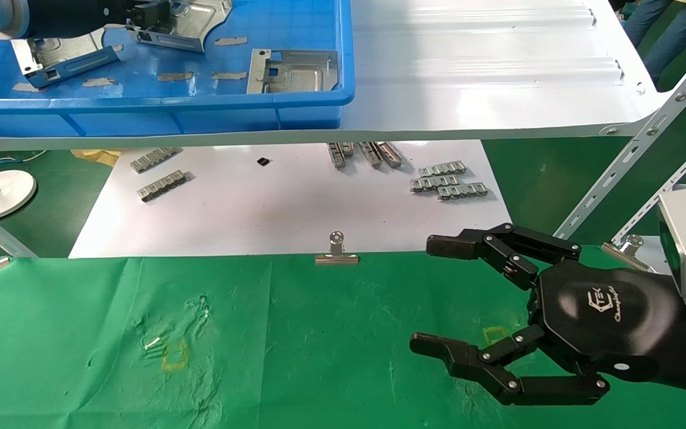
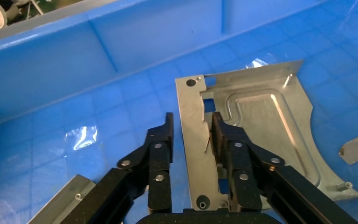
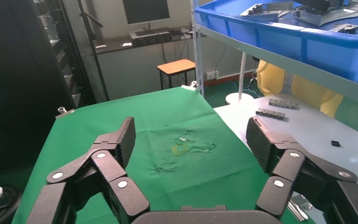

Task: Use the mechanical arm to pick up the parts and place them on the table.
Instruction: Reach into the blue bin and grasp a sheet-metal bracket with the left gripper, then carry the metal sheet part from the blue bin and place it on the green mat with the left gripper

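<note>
My left gripper (image 1: pixel 146 15) is inside the blue bin (image 1: pixel 200 110) on the shelf, far left. In the left wrist view it (image 2: pixel 192 122) is open, with its fingers on either side of the edge strip of a silver plate (image 2: pixel 261 116). One finger is beside the plate's edge and the other is at its square cutout. That plate (image 1: pixel 191 21) lies flat on the bin floor. Two more plates (image 1: pixel 63 56) (image 1: pixel 295 71) lie in the bin. My right gripper (image 1: pixel 426 294) is open and empty over the green table (image 1: pixel 319 357), on the right; the right wrist view shows it too (image 3: pixel 191 135).
The bin stands on a glossy white shelf (image 1: pixel 486 71) with slanted metal struts (image 1: pixel 617 173) at the right. Below it a white sheet (image 1: pixel 283 202) holds small grey linked strips (image 1: pixel 447 179). A binder clip (image 1: pixel 336 253) sits at the cloth's far edge. A yellow mark (image 1: pixel 174 356) is on the cloth.
</note>
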Robot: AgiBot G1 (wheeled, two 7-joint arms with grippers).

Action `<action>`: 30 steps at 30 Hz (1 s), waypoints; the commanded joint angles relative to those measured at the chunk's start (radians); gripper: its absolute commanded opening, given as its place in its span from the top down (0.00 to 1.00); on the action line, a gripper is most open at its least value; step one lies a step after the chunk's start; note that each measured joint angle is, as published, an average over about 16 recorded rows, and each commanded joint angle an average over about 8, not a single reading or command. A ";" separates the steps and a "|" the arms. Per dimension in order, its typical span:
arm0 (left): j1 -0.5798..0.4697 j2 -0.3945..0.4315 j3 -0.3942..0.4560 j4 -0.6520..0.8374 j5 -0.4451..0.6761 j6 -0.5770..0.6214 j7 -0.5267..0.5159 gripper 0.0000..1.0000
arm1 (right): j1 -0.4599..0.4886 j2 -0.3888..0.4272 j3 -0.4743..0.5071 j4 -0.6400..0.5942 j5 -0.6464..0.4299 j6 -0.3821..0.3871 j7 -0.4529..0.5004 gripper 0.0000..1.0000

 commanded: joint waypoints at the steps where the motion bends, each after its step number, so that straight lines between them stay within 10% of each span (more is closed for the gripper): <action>1: -0.002 0.003 0.003 0.004 0.004 -0.003 -0.006 1.00 | 0.000 0.000 0.000 0.000 0.000 0.000 0.000 0.00; 11: 0.016 -0.054 -0.067 -0.074 -0.100 0.111 0.076 1.00 | 0.000 0.000 0.000 0.000 0.000 0.000 0.000 0.00; 30: 0.282 -0.331 -0.214 -0.398 -0.458 0.870 0.580 1.00 | 0.000 0.000 0.000 0.000 0.000 0.000 0.000 0.00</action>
